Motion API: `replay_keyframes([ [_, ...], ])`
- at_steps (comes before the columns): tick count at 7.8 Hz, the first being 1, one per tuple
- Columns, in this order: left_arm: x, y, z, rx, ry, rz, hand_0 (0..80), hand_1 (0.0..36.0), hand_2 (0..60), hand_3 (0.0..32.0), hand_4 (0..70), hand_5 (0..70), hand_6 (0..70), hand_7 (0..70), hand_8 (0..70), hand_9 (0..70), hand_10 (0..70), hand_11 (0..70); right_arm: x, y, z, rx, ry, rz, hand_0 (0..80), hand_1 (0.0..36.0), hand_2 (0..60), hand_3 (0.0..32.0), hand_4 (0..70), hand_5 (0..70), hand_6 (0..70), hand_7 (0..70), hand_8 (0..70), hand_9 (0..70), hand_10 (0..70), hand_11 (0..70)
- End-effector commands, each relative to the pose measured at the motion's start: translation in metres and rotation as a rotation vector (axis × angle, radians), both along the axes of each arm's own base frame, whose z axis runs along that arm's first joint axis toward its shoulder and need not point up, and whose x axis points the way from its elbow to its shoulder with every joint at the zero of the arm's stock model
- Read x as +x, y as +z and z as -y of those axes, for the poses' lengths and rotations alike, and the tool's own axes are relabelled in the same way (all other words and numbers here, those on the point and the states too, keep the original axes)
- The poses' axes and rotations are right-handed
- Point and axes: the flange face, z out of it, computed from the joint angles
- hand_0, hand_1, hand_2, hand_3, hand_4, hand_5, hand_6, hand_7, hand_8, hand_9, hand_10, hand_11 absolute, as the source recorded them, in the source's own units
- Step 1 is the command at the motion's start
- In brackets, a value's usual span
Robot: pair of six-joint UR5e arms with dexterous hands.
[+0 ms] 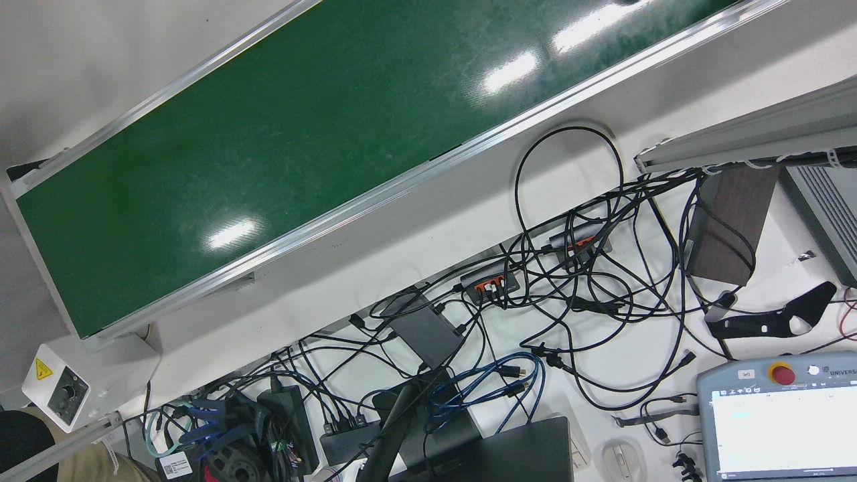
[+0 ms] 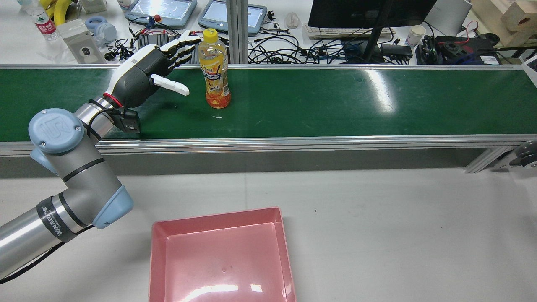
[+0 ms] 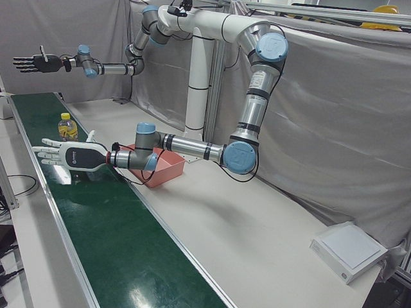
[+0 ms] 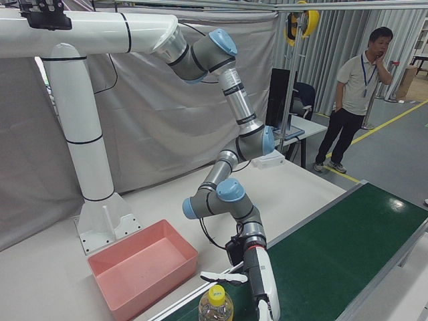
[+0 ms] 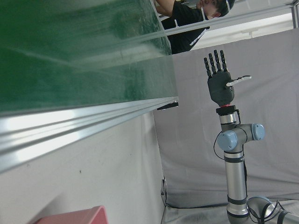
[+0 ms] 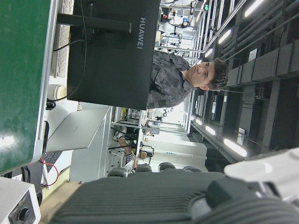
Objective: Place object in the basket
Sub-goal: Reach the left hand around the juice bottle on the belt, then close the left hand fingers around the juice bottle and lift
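An orange drink bottle (image 2: 214, 71) with a yellow cap stands upright on the green conveyor belt (image 2: 335, 100). My left hand (image 2: 144, 73) hovers just left of it in the rear view, open with fingers spread toward the bottle, a small gap between them. The left-front view shows the same hand (image 3: 70, 156) near the bottle (image 3: 65, 126). In the right-front view the hand (image 4: 263, 284) is beside the bottle's cap (image 4: 215, 297). The pink basket (image 2: 218, 216) sits on the white table on my side of the belt. My right hand (image 3: 32, 63) is raised high, open, holding nothing.
Beyond the belt lies a desk with a monitor (image 2: 369, 12), cables and teach pendants (image 2: 161, 10). A person (image 4: 358, 93) stands past the belt's far end. A white box (image 3: 350, 250) rests near the table's corner. The belt's aluminium rail (image 2: 293, 142) separates belt and basket.
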Motion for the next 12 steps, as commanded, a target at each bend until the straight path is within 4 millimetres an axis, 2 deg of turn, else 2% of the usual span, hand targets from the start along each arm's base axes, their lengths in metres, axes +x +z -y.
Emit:
replay_keyframes([
  [1,0.010,-0.014,-0.003,0.015,0.018,-0.012,52.2,8.1,0.0,0.0,15.0,17.0,2.3,0.2,8.2,9.3,6.5,10.6,0.000,0.000,0.000,0.000,0.000,0.000,0.0,0.0,0.0,0.0,0.0,0.0,0.0,0.0,0.0,0.0,0.0,0.0],
  [4,0.019,-0.022,-0.006,0.024,0.030,-0.021,52.7,10.4,0.0,0.0,16.0,20.5,3.5,1.2,9.2,11.3,9.0,14.5,0.001,0.000,0.000,0.000,0.001,0.000,0.0,0.0,0.0,0.0,0.0,0.0,0.0,0.0,0.0,0.0,0.0,0.0],
  [5,0.019,-0.022,-0.006,0.024,0.030,-0.021,52.8,11.5,0.0,0.0,16.4,25.8,4.8,2.0,10.8,14.0,10.9,17.3,0.000,0.000,0.000,0.000,0.000,0.000,0.0,0.0,0.0,0.0,0.0,0.0,0.0,0.0,0.0,0.0,0.0,0.0],
  [6,0.019,-0.023,-0.006,0.023,0.031,-0.023,53.2,13.9,2.2,0.0,20.8,45.2,9.5,7.8,16.6,21.8,20.4,31.0,0.001,-0.001,0.000,0.001,0.001,0.000,0.0,0.0,0.0,0.0,0.0,0.0,0.0,0.0,0.0,0.0,0.0,0.0],
  [7,0.021,-0.029,-0.006,0.019,0.029,-0.033,56.2,20.3,40.1,0.0,60.8,67.9,34.8,40.3,44.5,59.7,52.9,70.0,0.001,-0.001,0.000,0.001,0.001,0.000,0.0,0.0,0.0,0.0,0.0,0.0,0.0,0.0,0.0,0.0,0.0,0.0],
  [8,0.017,-0.030,-0.004,0.002,0.029,-0.043,55.8,25.6,60.0,0.0,70.0,70.0,62.7,70.0,70.0,70.0,70.0,70.0,0.000,0.000,0.000,0.000,0.000,0.000,0.0,0.0,0.0,0.0,0.0,0.0,0.0,0.0,0.0,0.0,0.0,0.0],
  [9,0.018,-0.029,-0.007,-0.021,0.052,-0.063,52.4,34.4,60.0,0.0,70.0,70.0,70.0,70.0,70.0,70.0,70.0,70.0,0.001,0.000,0.000,0.000,0.001,0.000,0.0,0.0,0.0,0.0,0.0,0.0,0.0,0.0,0.0,0.0,0.0,0.0],
  [10,0.017,-0.028,-0.007,-0.029,0.054,-0.061,52.2,36.0,60.0,0.0,70.0,70.0,70.0,70.0,70.0,70.0,70.0,70.0,0.001,0.001,-0.001,-0.002,0.001,0.000,0.0,0.0,0.0,0.0,0.0,0.0,0.0,0.0,0.0,0.0,0.0,0.0],
  [12,0.012,-0.036,-0.012,-0.016,0.061,-0.072,50.1,35.9,60.0,0.0,70.0,70.0,65.0,70.0,70.0,70.0,70.0,70.0,0.000,0.000,0.000,0.000,0.000,0.000,0.0,0.0,0.0,0.0,0.0,0.0,0.0,0.0,0.0,0.0,0.0,0.0],
])
